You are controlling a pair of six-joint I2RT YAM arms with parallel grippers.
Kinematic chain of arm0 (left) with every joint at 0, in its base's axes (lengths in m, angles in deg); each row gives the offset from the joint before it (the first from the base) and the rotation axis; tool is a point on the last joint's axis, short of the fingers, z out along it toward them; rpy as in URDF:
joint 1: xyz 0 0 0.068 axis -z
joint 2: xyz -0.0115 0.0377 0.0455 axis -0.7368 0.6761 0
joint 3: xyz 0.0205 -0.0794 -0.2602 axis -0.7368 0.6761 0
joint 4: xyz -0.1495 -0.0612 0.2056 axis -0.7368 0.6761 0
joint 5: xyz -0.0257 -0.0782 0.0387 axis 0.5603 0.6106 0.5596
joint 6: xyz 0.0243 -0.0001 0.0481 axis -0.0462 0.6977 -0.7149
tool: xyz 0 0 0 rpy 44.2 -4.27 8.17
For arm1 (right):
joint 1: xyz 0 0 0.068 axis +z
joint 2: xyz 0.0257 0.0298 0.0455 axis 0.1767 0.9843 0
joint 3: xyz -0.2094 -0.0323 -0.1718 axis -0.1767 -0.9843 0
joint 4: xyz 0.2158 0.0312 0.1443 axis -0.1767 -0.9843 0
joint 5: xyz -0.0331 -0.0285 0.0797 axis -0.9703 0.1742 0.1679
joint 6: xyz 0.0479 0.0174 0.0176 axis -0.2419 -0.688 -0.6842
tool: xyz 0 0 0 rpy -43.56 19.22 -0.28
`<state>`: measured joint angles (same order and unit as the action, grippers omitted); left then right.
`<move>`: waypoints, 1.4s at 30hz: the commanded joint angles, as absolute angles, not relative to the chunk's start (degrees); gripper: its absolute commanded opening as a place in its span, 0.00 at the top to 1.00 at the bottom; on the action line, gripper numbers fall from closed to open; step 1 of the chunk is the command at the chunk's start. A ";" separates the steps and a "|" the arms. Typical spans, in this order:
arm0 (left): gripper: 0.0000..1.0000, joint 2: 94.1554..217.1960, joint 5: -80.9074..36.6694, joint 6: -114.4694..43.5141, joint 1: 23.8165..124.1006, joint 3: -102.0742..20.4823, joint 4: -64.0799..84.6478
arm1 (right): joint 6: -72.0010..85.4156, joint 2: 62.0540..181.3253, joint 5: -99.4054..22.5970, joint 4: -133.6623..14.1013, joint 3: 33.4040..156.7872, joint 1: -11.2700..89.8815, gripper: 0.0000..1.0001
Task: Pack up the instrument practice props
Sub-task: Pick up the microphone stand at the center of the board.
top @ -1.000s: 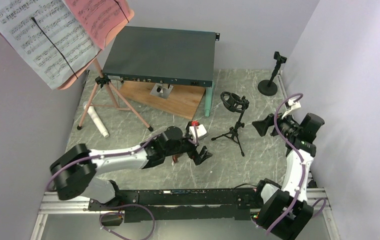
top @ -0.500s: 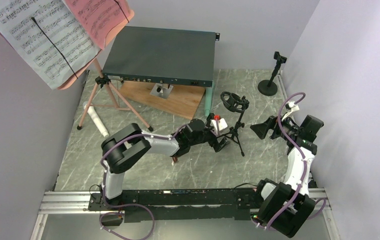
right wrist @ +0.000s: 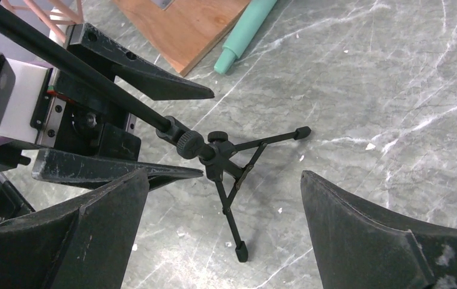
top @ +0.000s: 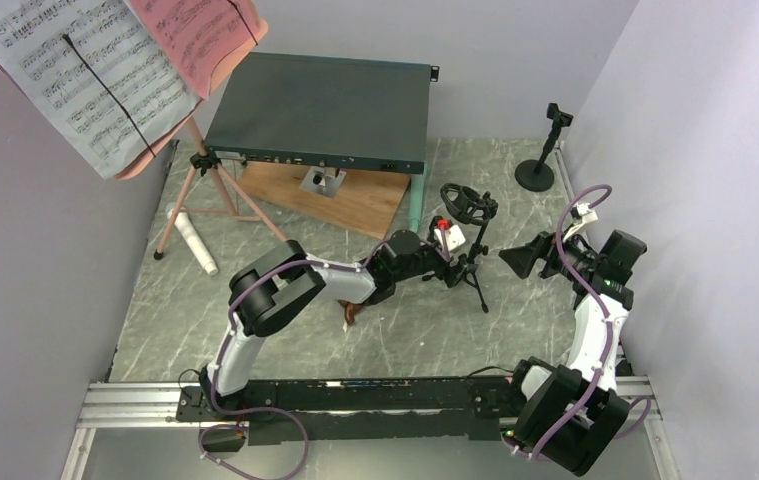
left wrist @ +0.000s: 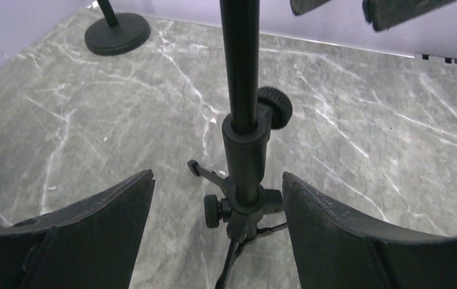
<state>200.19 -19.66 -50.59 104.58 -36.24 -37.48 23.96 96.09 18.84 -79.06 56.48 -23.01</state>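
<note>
At the middle of the worktop (top: pixel 425 330), my left pincer (left wrist: pixel 217 186) stands spread either side of the upright pole of the black tripod mic mount (left wrist: pixel 242 90), so I would centre it, close just above the collar and lift straight, with the right pincer (right wrist: pixel 224 180) hovering spread alongside.

1. Desk (top: pixel 175 310): grey marble, white veining.
2. Tripod mount (left wrist: pixel 241 90) and round-base mount (top: pixel 540 165): black.
3. Music stand legs (top: pixel 217 195): pink.
4. White page (top: pixel 75 80): black notation. Red page (top: pixel 200 40): pale red.
5. Flat box (top: pixel 325 105): dark grey. Board (top: pixel 350 200): brown wood grain.
6. Mint tube (right wrist: pixel 244 36); white tube (top: pixel 193 240).
</note>
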 commanded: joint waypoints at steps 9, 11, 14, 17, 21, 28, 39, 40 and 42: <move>0.39 202.61 -18.30 -47.41 104.84 -41.53 -40.16 | 23.85 95.80 21.91 -77.03 58.15 -23.31 0.01; 0.49 202.63 -17.73 -47.41 104.96 -41.89 -39.78 | 23.97 95.80 22.36 -77.16 58.16 -23.31 0.01; 0.75 202.04 -16.66 -47.41 104.95 -41.50 -39.53 | 25.04 95.94 22.88 -78.02 58.31 -23.31 0.01; 0.99 200.17 -16.03 -45.85 104.94 -39.99 -39.10 | 26.10 96.42 23.46 -79.33 58.67 -23.30 0.01; 1.00 195.03 -14.47 -44.32 104.95 -34.11 -40.76 | 30.06 98.60 26.85 -84.26 60.26 -22.95 0.01; 1.00 184.84 -9.29 -44.30 104.23 -25.12 -35.54 | 41.78 104.78 31.09 -97.80 63.82 -15.66 0.03; 1.00 180.95 -9.46 -40.17 103.86 -17.97 -40.69 | 31.88 112.62 38.67 -90.72 60.84 -5.61 0.18; 1.00 181.02 -9.69 -40.02 103.82 -18.25 -40.84 | 31.97 113.06 38.29 -90.95 61.00 -4.91 0.20; 1.00 181.37 -9.81 -39.24 103.87 -19.04 -40.88 | 32.33 113.96 37.34 -91.39 61.24 -3.47 0.22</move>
<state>183.69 -9.95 -42.30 103.88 -17.82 -35.53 33.55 112.68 35.10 -93.86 60.98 -5.61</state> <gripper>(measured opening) 0.211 0.800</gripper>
